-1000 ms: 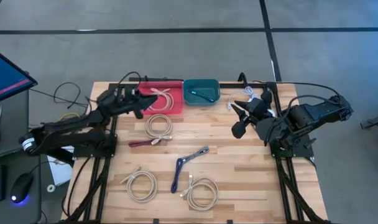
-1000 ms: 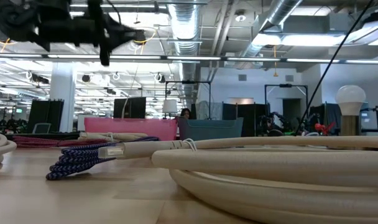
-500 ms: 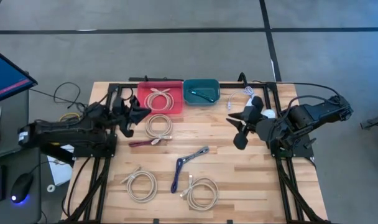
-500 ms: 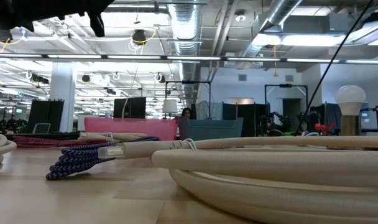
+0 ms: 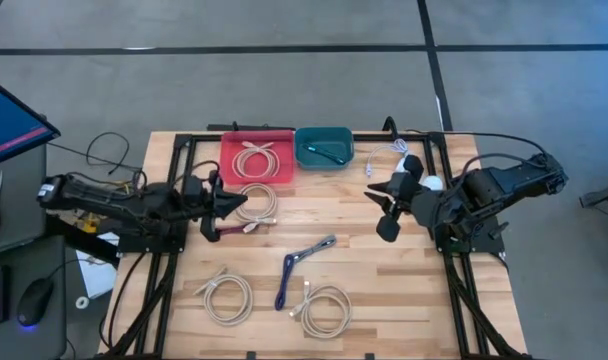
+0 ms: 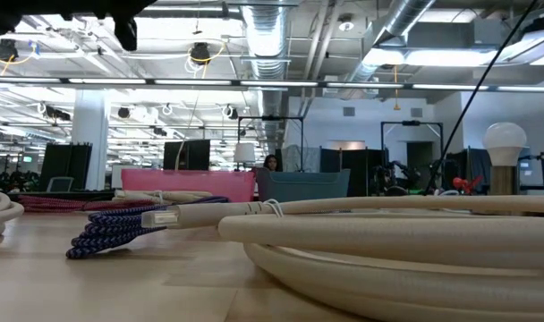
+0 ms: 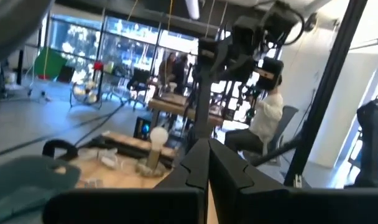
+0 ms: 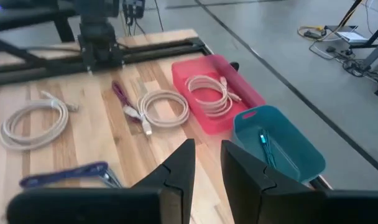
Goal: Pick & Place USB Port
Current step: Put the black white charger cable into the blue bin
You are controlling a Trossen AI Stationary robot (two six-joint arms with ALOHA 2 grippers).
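Note:
Several coiled USB cables lie on the wooden table: a white coil (image 5: 254, 203), a maroon cable (image 5: 229, 230), a blue braided cable (image 5: 299, 265) and two white coils (image 5: 227, 296) (image 5: 324, 308) near the front edge. One white cable (image 5: 256, 158) rests inside the red bin (image 5: 230, 140), and a teal cable (image 5: 326, 152) inside the teal bin (image 5: 302, 135). My left gripper (image 5: 232, 205) hovers shut beside the middle white coil, its fingers closed together in the left wrist view (image 7: 207, 163). My right gripper (image 5: 382, 207) hangs open over the table's right part, holding nothing (image 8: 207, 163).
The two bins stand side by side at the far edge. Black frame rails run along both sides of the table. A white bulb-like object (image 5: 432, 183) sits by the right arm. Bare wood lies between the middle coil and the right gripper.
My left arm has drawn back from above the red bin toward the table's left and near side, ending beside the middle white coil. The cables and bins have stayed where they were.

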